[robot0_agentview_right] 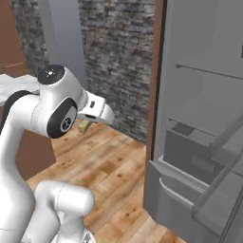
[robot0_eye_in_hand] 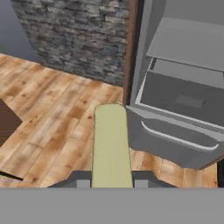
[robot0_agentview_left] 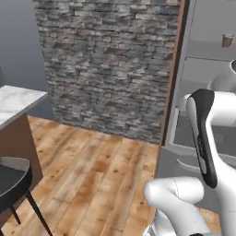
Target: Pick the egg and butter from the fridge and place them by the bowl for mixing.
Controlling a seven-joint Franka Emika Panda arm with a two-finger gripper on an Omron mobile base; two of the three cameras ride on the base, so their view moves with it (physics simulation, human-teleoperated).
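The gripper (robot0_eye_in_hand: 110,183) is clamping its jaws on the butter (robot0_eye_in_hand: 110,144), which is sticking out lengthwise between the fingertips over the wooden floor (robot0_eye_in_hand: 52,109). The fridge (robot0_eye_in_hand: 183,100) is standing open just beside it, drawer (robot0_eye_in_hand: 175,140) pulled out.

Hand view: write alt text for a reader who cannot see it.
The gripper is shut on the butter, a pale yellow-green stick reaching away from the camera over wooden floor. To the right stands the open grey fridge with its dark drawer box; a stone wall lies behind.
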